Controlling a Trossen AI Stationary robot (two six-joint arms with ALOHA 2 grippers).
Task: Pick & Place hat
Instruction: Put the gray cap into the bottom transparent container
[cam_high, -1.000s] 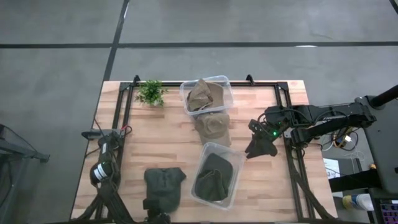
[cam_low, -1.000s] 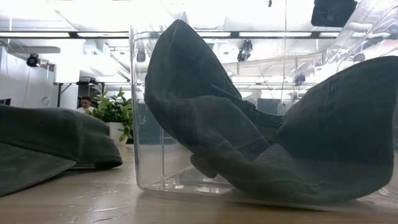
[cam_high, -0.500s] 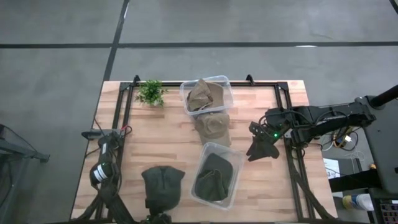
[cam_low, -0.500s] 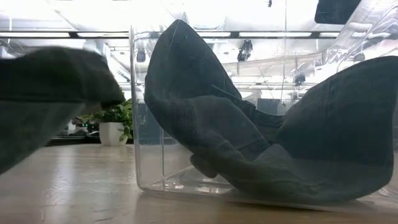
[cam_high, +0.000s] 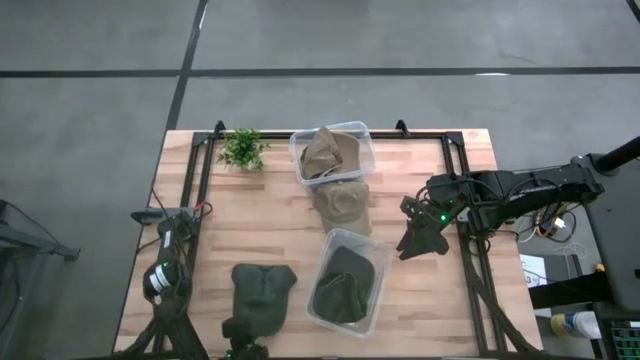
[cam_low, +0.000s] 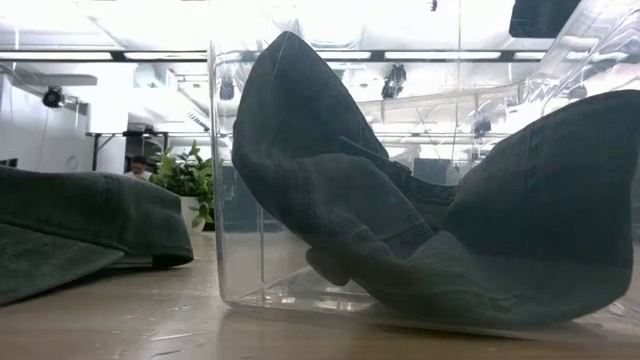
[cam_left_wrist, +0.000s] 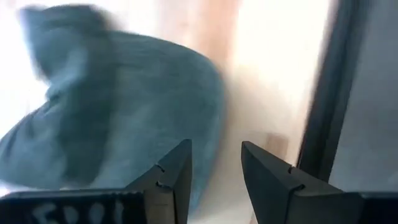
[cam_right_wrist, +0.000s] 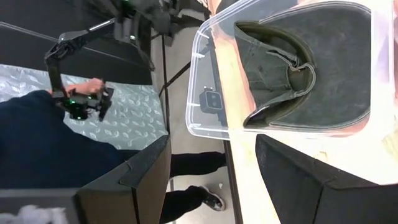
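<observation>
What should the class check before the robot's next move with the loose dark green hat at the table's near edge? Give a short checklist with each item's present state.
1. Loose green hat lies flat on the table: ok.
2. Left gripper open, empty: ok.
3. Near bin has room: cannot tell; one hat inside.
4. Right gripper clear of that bin: ok.
5. Tan hat outside the far bin: not ok.

From above, even, soft light covers the wooden bench (cam_high: 260, 225); shadows under the dark green hat (cam_high: 262, 297) are faint. At bench height, ceiling strip lights (cam_low: 120, 55) blow out to white, and the clear bin (cam_low: 240, 180) catches reflections. Past the left pincer (cam_left_wrist: 214, 180), the hat (cam_left_wrist: 118, 118) is smeared by motion blur and the bench is washed out by glare. Beyond the right pincer (cam_right_wrist: 211, 180), the picture is sharp, the bench overexposed.
</observation>
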